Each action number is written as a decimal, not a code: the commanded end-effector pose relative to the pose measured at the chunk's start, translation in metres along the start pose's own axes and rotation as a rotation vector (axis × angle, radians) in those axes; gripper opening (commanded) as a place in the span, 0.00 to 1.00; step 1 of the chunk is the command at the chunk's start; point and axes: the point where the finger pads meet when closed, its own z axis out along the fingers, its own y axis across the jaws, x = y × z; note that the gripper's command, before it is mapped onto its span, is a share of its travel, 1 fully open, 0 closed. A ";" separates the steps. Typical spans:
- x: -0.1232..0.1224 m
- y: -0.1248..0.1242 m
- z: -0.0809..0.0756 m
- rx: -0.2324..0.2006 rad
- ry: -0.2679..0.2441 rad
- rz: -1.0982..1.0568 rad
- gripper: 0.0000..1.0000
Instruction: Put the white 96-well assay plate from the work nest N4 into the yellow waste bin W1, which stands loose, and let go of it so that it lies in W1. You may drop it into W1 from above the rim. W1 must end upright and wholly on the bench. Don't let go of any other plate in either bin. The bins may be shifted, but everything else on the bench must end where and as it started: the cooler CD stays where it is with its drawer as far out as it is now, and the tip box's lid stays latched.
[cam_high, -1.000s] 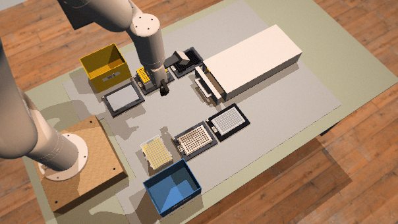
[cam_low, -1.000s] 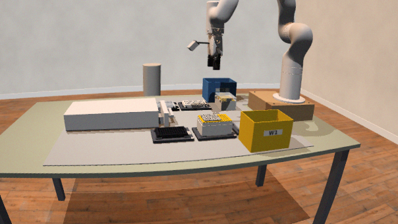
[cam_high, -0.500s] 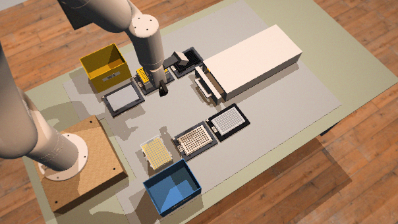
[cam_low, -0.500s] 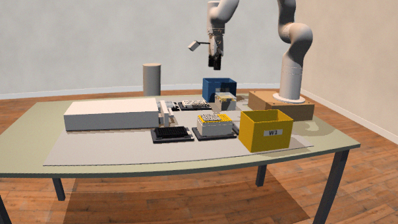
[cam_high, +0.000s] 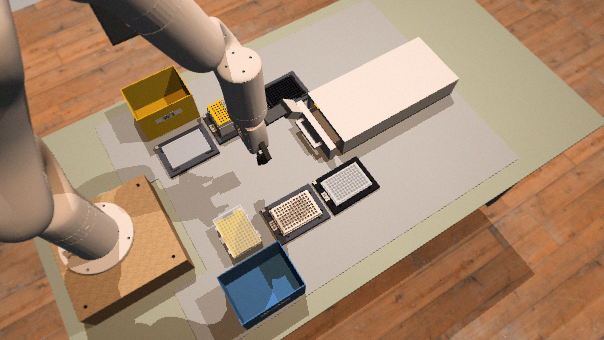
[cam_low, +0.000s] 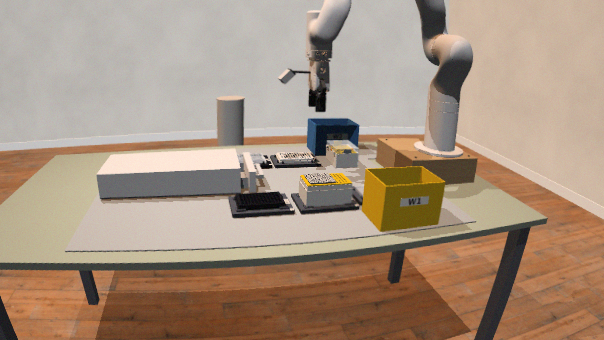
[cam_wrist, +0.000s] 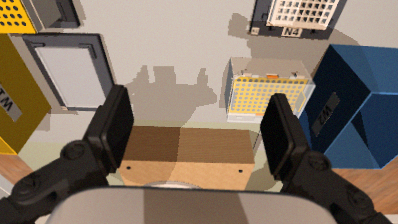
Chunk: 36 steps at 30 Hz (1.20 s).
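The white 96-well plate (cam_high: 295, 212) lies in nest N4 near the front of the mat, between the tip box and another plate nest. In the wrist view it shows at the top edge (cam_wrist: 302, 12), above the N4 label. The yellow bin W1 (cam_high: 160, 102) stands upright at the back left, and also shows in the exterior view (cam_low: 404, 196) and at the wrist view's left edge (cam_wrist: 12, 100). My gripper (cam_high: 263, 157) (cam_low: 317, 101) hangs high above the middle of the mat. Its fingers are wide open and empty, well away from the plate.
A blue bin (cam_high: 261, 283) stands at the front edge, with a clear tip box of yellow tips (cam_high: 236, 232) beside it. The cooler CD (cam_high: 382, 92) has its drawer (cam_high: 315, 127) partly out. Also there are an empty nest (cam_high: 186, 148), a yellow-topped box (cam_high: 220, 117), a black plate (cam_high: 284, 92) and a second pale plate (cam_high: 346, 182).
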 end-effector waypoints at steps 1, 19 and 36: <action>0.007 0.020 0.010 0.001 0.002 -0.001 1.00; 0.024 0.085 0.043 0.001 0.002 -0.001 1.00; 0.037 0.136 0.069 0.001 0.002 -0.001 1.00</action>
